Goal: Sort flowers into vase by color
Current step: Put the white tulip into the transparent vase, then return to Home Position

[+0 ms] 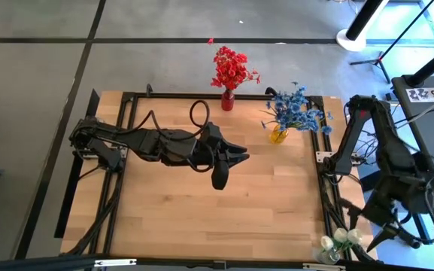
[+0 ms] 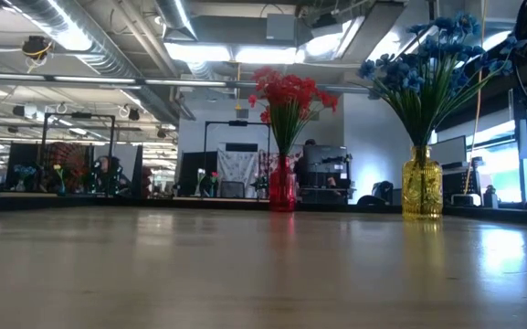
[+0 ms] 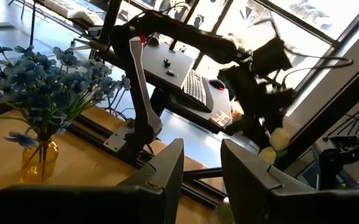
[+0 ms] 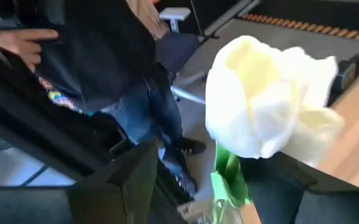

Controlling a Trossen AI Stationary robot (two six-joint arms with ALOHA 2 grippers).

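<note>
Red flowers [image 1: 230, 68] stand in a red vase [image 2: 281, 187] at the table's far edge. Right of them, blue flowers [image 1: 295, 111] stand in a yellow vase [image 2: 422, 187]. White flowers [image 1: 341, 239] sit at the table's near right corner. One white head [image 4: 266, 99] on a green stem [image 4: 229, 180] fills the right wrist view. My right gripper [image 4: 198, 186] is open beside that corner, with the stem between its fingers. My left gripper [image 1: 239, 158] hovers open over the table's middle and holds nothing [image 3: 202, 180]. My right gripper stands open around the white flower's green stem [image 4: 230, 186], just below the head. The stem lies close to one finger [image 4: 272, 186]. I cannot tell whether that finger touches it.
A black frame [image 1: 323, 158] runs round the wooden tabletop [image 1: 171, 211]. A person in jeans [image 4: 148, 106] stands on the floor beyond the near right corner. A desk with a keyboard [image 3: 195, 90] lies off the table's right side.
</note>
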